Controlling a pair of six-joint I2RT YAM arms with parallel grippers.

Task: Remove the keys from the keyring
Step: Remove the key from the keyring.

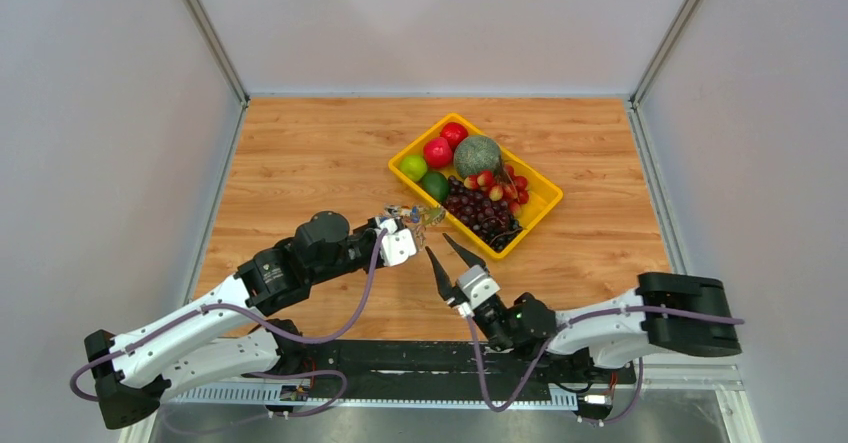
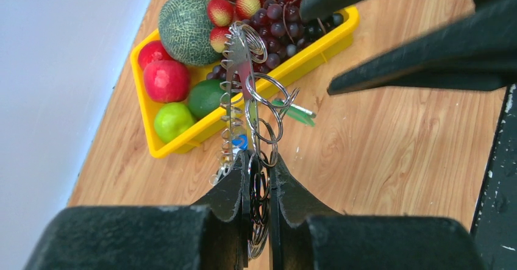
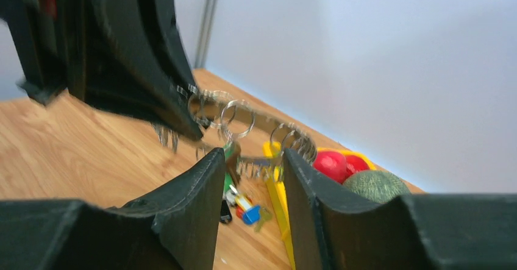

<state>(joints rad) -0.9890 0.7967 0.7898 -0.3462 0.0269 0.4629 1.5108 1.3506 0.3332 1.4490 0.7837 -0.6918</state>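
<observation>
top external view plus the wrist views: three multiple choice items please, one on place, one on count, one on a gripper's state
1. The round green netted melon lies: A in the yellow plastic tray; B beside that tray; C under that tray.
2. Count of big round red fruits in the tray: A one; B two; C five.
3. The left gripper is: A wide open; B shut on the thin silver metal keyring; C out of view.
Answers: 1 A, it sits within the rim; 2 B, two lie side by side; 3 B, its jaws clamp it.

silver keys [image 2: 230, 93] (edge-on), thin keyring [image 1: 418, 218], upright
</observation>
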